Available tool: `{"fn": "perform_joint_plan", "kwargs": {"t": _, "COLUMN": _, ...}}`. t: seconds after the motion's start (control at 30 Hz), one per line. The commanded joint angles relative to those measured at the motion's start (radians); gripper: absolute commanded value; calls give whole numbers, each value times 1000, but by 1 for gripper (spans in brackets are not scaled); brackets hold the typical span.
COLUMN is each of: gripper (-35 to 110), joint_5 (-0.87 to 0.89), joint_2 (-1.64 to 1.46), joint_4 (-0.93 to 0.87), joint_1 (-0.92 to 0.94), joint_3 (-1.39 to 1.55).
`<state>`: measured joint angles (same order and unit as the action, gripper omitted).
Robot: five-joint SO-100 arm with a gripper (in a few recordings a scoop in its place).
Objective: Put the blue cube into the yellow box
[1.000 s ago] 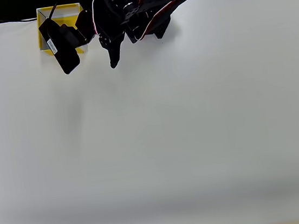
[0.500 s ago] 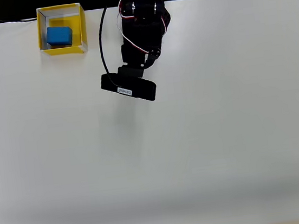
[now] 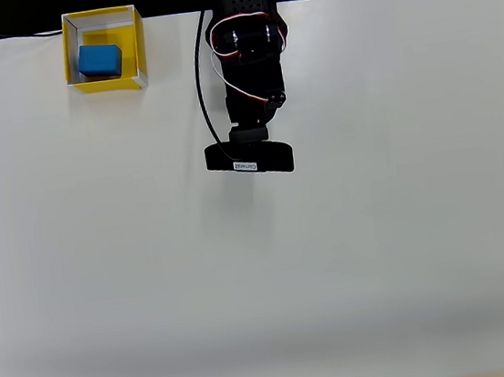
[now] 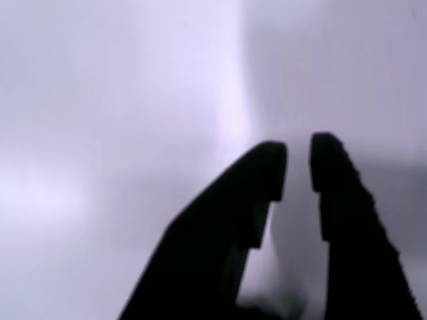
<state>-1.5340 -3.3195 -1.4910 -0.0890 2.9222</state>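
We see the blue cube (image 3: pixel 100 60) sitting inside the yellow box (image 3: pixel 133 45) at the top left of the overhead view, right at the far edge of the white counter (image 3: pixel 335 261). It lies on the box's yellow floor, closer to the left wall than the right, with its long side running left to right.

The black arm (image 3: pixel 249 69) reaches down the picture from the top edge, well apart from the box and to its right. A black bar-shaped camera (image 3: pixel 249 157) sits across its end, and a black cable (image 3: pixel 202 84) runs along its left side, with red and white wires looping over its joints.

In the wrist view we see the pincer (image 4: pixel 294 175) as 2 dark fingers, blurred, over plain pale counter. Its jaws stand only a sliver apart at the tips, a thin gap of light between them, and nothing is held in there.
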Motion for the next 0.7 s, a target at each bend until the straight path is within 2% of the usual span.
{"fn": "perform_joint_plan", "kwargs": {"t": 0.0, "gripper": 0, "joint_5": -31, "joint_2": -25, "joint_4": 52, "joint_1": 23, "joint_3": 58}}
{"fn": "perform_joint_plan", "kwargs": {"t": 0.2, "gripper": 0, "joint_5": -100, "joint_2": -25, "joint_4": 167, "joint_1": 83, "joint_3": 221}}
{"fn": "perform_joint_plan", "kwargs": {"t": 0.67, "gripper": 0, "joint_5": -84, "joint_2": -25, "joint_4": 132, "joint_1": 124, "joint_3": 222}}
